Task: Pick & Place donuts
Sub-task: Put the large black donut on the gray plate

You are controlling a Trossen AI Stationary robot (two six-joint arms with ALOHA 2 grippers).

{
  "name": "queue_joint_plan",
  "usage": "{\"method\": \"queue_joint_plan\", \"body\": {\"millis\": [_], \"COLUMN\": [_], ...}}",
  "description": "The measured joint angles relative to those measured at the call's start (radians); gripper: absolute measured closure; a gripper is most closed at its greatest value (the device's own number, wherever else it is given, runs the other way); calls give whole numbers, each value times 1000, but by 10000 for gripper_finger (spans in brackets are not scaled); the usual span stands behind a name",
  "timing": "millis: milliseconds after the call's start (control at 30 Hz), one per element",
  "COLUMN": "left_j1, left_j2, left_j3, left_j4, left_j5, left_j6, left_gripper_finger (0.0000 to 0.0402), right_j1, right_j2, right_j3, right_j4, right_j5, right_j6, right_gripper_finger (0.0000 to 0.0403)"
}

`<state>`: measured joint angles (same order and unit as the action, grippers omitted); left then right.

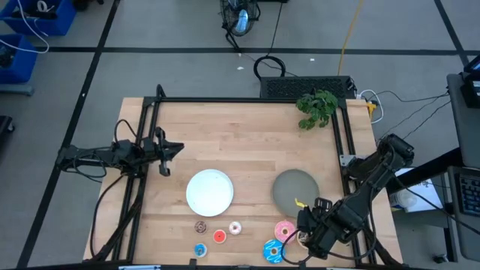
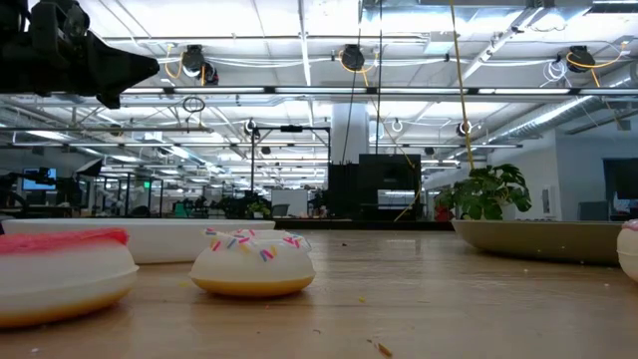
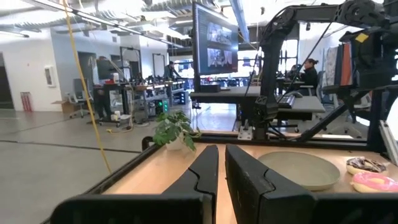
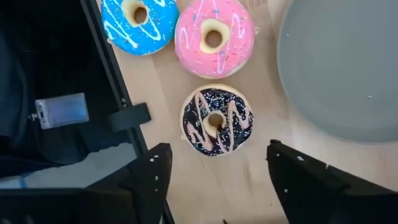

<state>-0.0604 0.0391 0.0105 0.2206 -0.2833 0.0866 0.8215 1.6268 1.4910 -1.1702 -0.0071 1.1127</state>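
Three larger donuts lie flat on the wooden table near its front right corner: chocolate with pale drizzle (image 4: 216,121), pink (image 4: 214,37) and blue (image 4: 138,18). My right gripper (image 4: 221,180) hangs open above the chocolate one, pointing down, its fingers standing on either side and clear of it. In the high view the pink donut (image 1: 284,230) and the blue donut (image 1: 272,250) lie beside that gripper (image 1: 306,234). Tiny donuts, brown (image 1: 200,226), red (image 1: 219,236), white-pink (image 1: 235,228) and blue (image 1: 199,250), lie near the front edge. My left gripper (image 1: 169,154) waits shut at the table's left, raised.
A round white plate (image 1: 210,191) sits at the table's middle and a round grey plate (image 1: 295,187) to its right, just behind the larger donuts. A potted plant (image 1: 316,107) stands at the far right corner. A black frame rail (image 4: 112,81) runs along the table's right edge.
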Motion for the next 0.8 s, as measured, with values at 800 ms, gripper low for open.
{"method": "queue_joint_plan", "body": {"millis": [800], "left_j1": [0], "left_j2": [0], "left_j3": [0], "left_j4": [-14], "left_j5": [-38], "left_j6": [20], "left_gripper_finger": [364], "right_j1": [-2], "right_j2": [0], "right_j3": [-171], "right_j4": [148], "right_j5": [2], "right_j6": [-8], "right_gripper_finger": [163]}}
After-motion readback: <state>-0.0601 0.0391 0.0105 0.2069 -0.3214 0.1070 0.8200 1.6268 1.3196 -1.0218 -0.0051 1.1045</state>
